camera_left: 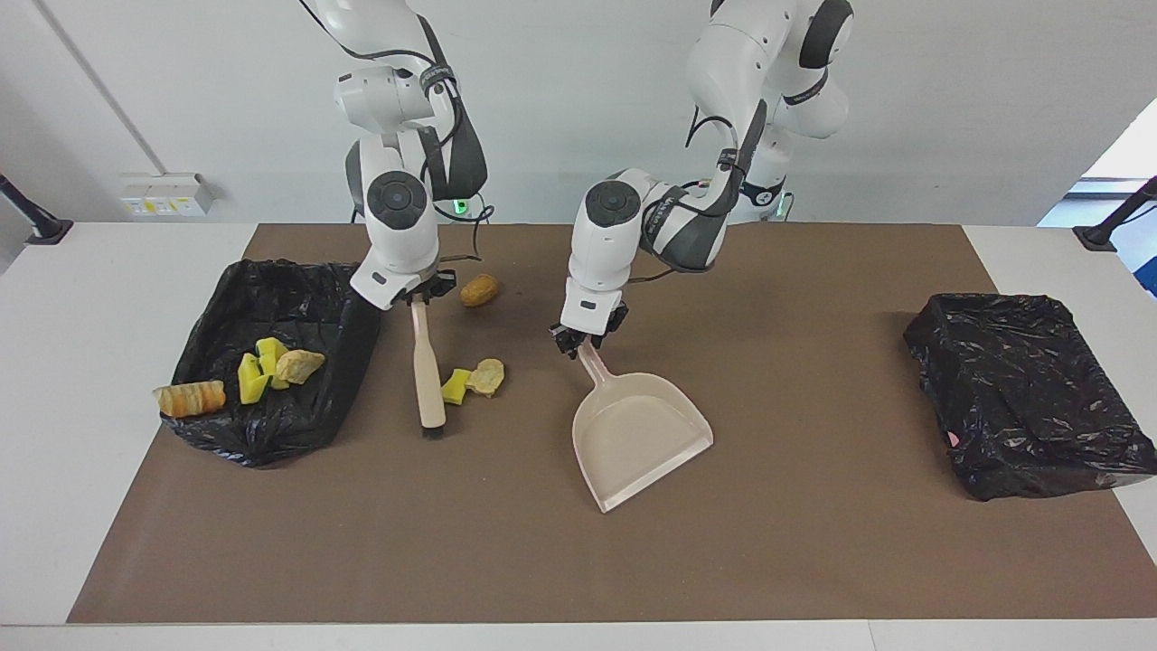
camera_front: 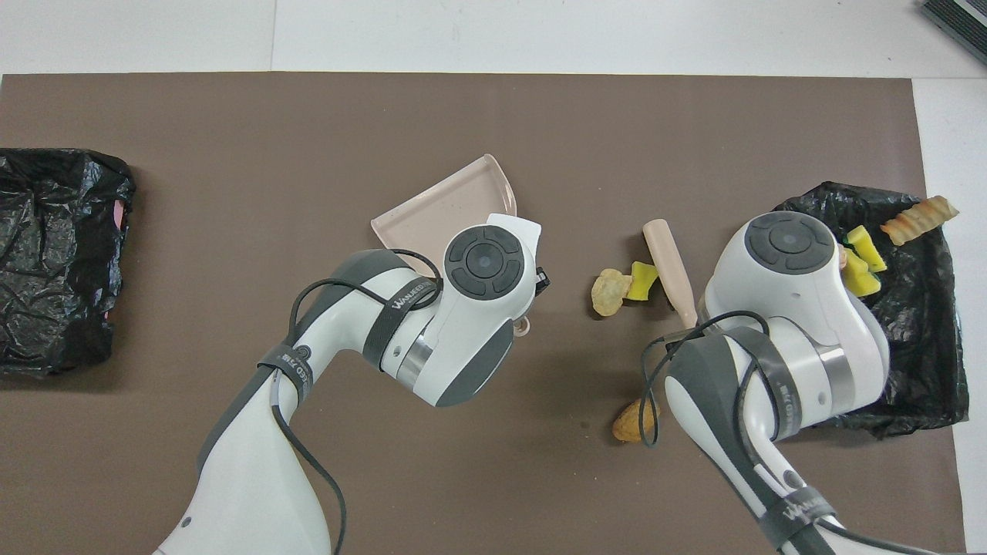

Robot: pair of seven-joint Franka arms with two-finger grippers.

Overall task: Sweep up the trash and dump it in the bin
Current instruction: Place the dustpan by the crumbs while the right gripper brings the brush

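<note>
My right gripper point(camera_left: 418, 297) is shut on the handle of the beige hand brush point(camera_left: 428, 371); its black bristles rest on the mat. Beside the brush lie a yellow sponge chunk point(camera_left: 456, 386) and a tan lump point(camera_left: 486, 376). A brown lump point(camera_left: 479, 290) lies nearer to the robots. My left gripper point(camera_left: 583, 342) is closing on the handle of the beige dustpan point(camera_left: 637, 434), which lies empty on the mat. The open black-lined bin point(camera_left: 226, 298) at the right arm's end holds yellow chunks point(camera_left: 258, 371) and a tan lump point(camera_left: 298, 365). An orange-striped roll point(camera_left: 190, 398) lies on its rim.
A second black bag-covered bin point(camera_left: 1021, 389) sits at the left arm's end of the brown mat point(camera_left: 813, 561). In the overhead view the brush point(camera_front: 669, 262) and dustpan point(camera_front: 447, 212) show past the arms' wrists, which cover both grippers.
</note>
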